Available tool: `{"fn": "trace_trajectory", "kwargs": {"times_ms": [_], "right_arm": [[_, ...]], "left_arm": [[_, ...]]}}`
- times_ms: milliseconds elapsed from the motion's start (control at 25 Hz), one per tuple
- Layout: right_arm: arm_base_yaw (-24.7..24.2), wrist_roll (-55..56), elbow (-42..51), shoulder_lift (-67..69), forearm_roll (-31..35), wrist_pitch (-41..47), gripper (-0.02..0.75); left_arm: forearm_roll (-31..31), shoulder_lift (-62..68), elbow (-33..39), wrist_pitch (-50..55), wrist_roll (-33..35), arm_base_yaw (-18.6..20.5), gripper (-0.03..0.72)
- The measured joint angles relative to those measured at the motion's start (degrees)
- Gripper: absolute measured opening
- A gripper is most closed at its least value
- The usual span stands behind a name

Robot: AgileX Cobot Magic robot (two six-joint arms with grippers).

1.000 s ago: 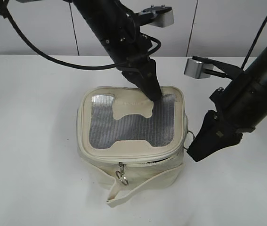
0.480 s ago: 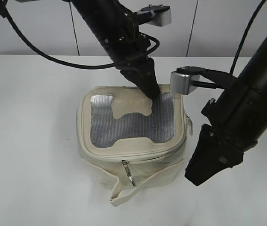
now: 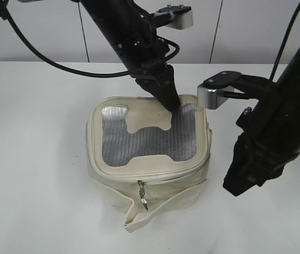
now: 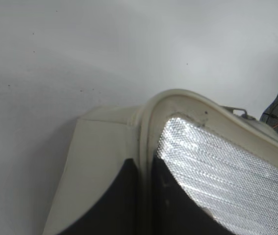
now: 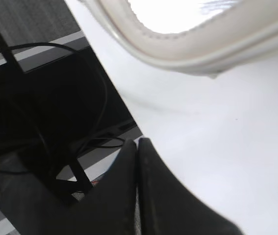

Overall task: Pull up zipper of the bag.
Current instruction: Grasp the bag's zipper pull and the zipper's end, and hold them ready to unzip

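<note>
— At the centre of the frame, why is the left gripper [image 3: 172,101] planted on the bag [image 3: 148,159]?

— To pin the lid, I'd judge; fingers nearly together, holding the bag's top edge.

— And the right gripper [image 3: 239,182]?

— Pinched closed and empty, lower right, beside the bag (well apart from the zipper [image 3: 155,177] slider at the front).

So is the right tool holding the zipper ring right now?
No, the right tool hangs shut beside the bag, gripping nothing.
</note>
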Motion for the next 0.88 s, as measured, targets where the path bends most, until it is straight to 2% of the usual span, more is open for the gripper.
{"fn": "trace_trajectory", "kwargs": {"times_ms": [160, 440, 560, 760, 880], "right_arm": [[-3.7, 3.3, 0.0, -4.2, -1.7, -1.3, 0.008], [-19.9, 4.9, 0.1, -9.6, 0.4, -5.6, 0.008], [-24.7, 4.9, 1.4, -9.0, 1.3, -8.7, 0.008], [-27.9, 1.8, 3.5, -5.8, 5.6, -11.0, 0.013], [-28.1, -6.0, 5.8, -5.1, 14.0, -10.3, 0.052]], "left_arm": [[0.0, 0.0, 0.0, 0.0, 0.0, 0.0, 0.038], [0.0, 0.0, 0.0, 0.0, 0.0, 0.0, 0.038], [0.0, 0.0, 0.0, 0.0, 0.0, 0.0, 0.038], [0.0, 0.0, 0.0, 0.0, 0.0, 0.0, 0.038], [0.0, 0.0, 0.0, 0.0, 0.0, 0.0, 0.038]]}}
